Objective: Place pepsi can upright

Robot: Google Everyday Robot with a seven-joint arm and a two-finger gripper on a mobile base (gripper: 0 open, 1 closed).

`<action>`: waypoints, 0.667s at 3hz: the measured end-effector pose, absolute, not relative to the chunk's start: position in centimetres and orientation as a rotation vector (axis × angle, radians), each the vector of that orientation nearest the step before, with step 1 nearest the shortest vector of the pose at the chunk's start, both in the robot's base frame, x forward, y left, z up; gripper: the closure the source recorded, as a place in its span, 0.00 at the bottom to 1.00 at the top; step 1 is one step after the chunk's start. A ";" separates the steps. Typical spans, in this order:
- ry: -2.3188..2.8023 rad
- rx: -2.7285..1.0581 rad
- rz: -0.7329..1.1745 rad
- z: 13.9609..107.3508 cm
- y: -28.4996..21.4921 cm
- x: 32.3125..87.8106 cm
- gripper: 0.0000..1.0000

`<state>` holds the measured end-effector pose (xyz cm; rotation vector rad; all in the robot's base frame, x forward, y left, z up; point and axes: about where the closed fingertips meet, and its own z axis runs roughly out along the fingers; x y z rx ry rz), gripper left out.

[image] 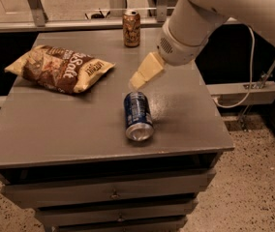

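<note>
The pepsi can, dark blue with a silver end, lies on its side near the front middle of the grey cabinet top, its end facing the front edge. My gripper, with cream-coloured fingers, hangs from the white arm just above and behind the can's far end, not touching it. It holds nothing.
An orange-brown can stands upright at the back edge. A yellow and brown chip bag lies at the left. A white cable hangs at the right, past the table's right edge. Drawers sit below the front edge.
</note>
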<state>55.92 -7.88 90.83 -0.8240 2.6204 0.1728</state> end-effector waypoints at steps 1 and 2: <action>2.708 -0.613 0.211 90.6 -4.8 55.6 0.00; 2.760 -0.489 0.215 89.8 -3.2 54.4 0.00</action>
